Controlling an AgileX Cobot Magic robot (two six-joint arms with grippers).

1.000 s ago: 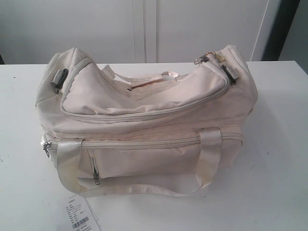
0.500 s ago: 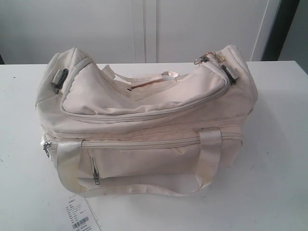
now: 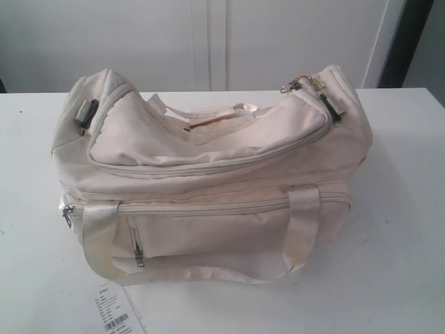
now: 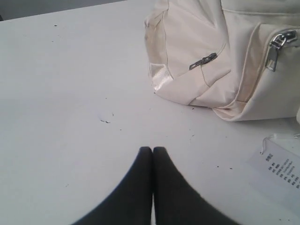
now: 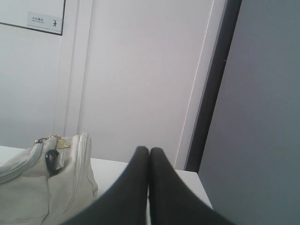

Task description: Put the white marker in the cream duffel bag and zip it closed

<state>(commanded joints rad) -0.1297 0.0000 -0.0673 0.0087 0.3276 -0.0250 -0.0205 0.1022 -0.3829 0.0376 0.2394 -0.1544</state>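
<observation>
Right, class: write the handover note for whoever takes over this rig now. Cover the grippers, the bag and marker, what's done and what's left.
Left gripper: shut, empty, low over the white table near one end of the bag.
Right gripper: shut, empty, off the bag's other end.
Cream duffel bag: on the table, untouched by either gripper. Its top zipper looks closed along the near side.
White marker: not visible in any view, so I cannot tell whether it is already inside.
Left to do: confirm where the marker is. If it is not in the bag, unzip, put it in and zip closed.
</observation>
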